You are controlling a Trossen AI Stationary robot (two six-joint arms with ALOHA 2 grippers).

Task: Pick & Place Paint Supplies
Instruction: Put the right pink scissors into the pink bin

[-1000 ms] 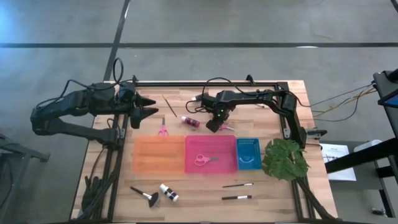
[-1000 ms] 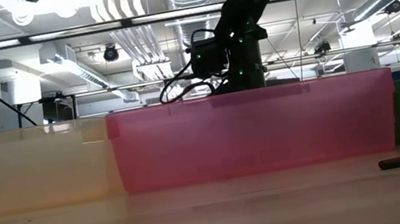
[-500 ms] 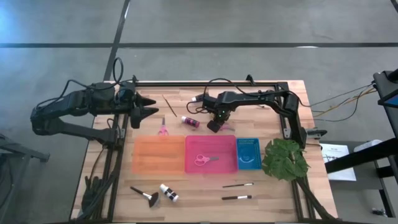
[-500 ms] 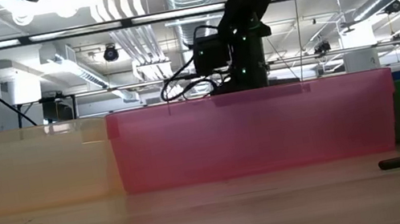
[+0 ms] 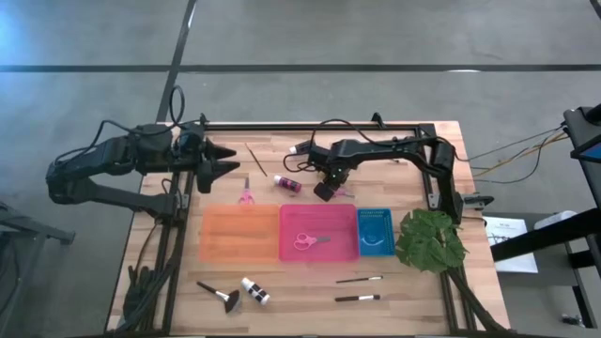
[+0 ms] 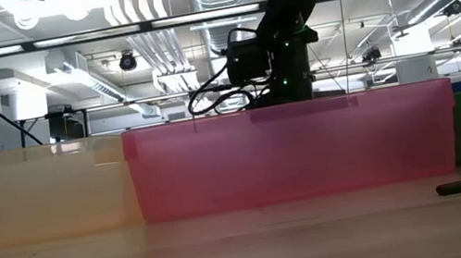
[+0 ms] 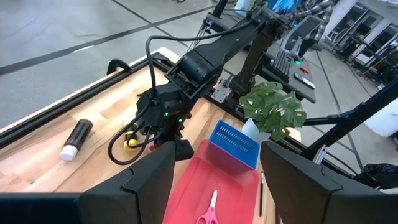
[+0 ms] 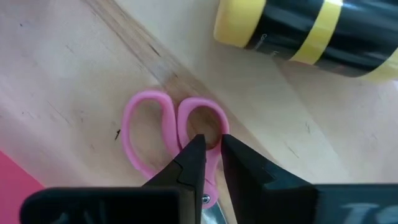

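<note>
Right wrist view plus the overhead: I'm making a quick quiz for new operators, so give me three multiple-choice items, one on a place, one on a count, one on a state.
1. What lies directly under the right gripper?
A. A thin brush in the blue tray
B. Pink scissors on bare wood
C. The green plant

2. How many flat trays sit side by side?
A. Two
B. Three
C. Five

3. How is the left gripper?
A. Open, holding nothing
B. Shut on a bottle
C. Shut on a brush

Answers:
1 B: the right gripper is over the pink scissors on the wood, near a yellow-and-black bottle.
2 B: the orange tray, pink tray and blue tray form one row.
3 A: the left gripper has its fingers spread, with nothing between them.
</note>
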